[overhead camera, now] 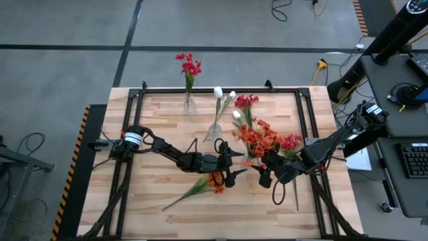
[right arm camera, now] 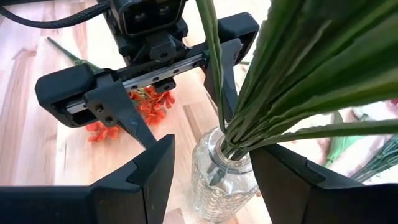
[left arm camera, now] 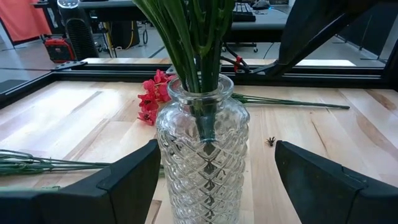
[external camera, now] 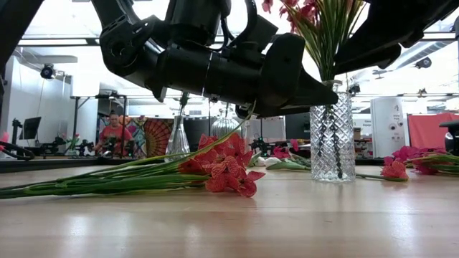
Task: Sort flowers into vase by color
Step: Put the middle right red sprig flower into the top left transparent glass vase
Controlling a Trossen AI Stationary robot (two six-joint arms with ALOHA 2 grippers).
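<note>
Facing each other across the middle of the pale wooden table (overhead camera: pixel 160 114), the two dark arms are meeting around a cut-glass diamond-patterned vase (left arm camera: pixel 202 165) that is holding a bunch of orange-red flower clusters on long green stalks (overhead camera: pixel 257 138). The left gripper (overhead camera: pixel 232 165) is hovering just beside this vase with its jaws spread wide, holding nothing; in its wrist view the vase is standing between the two fingers (left arm camera: pixel 127 180) without touching them. The right gripper (overhead camera: pixel 266 175) is reaching in from the opposite side, its fingers (right arm camera: pixel 152 171) standing partly apart on either side of the vase's neck; whether they are pressing on the glass I cannot tell.

A loose orange-red flower stem with green leaves (overhead camera: pixel 200 186) is lying flat on the table just under the left gripper, its head near the vase. Crimson-red flowers (overhead camera: pixel 292 142) are lying on the table by the right arm, and another crimson-red stem (left arm camera: pixel 151 99) is lying beyond the vase. Toward the far edge, a small clear glass vase (overhead camera: pixel 190 104) is holding crimson-red clusters (overhead camera: pixel 189 65) upright, and a second clear vase (overhead camera: pixel 215 131) nearby is holding white buds (overhead camera: pixel 218 92). Another crimson cluster (overhead camera: pixel 245 102) is showing just beside the white buds. A person in a red top (external camera: pixel 113 132) is sitting in the room behind.
</note>
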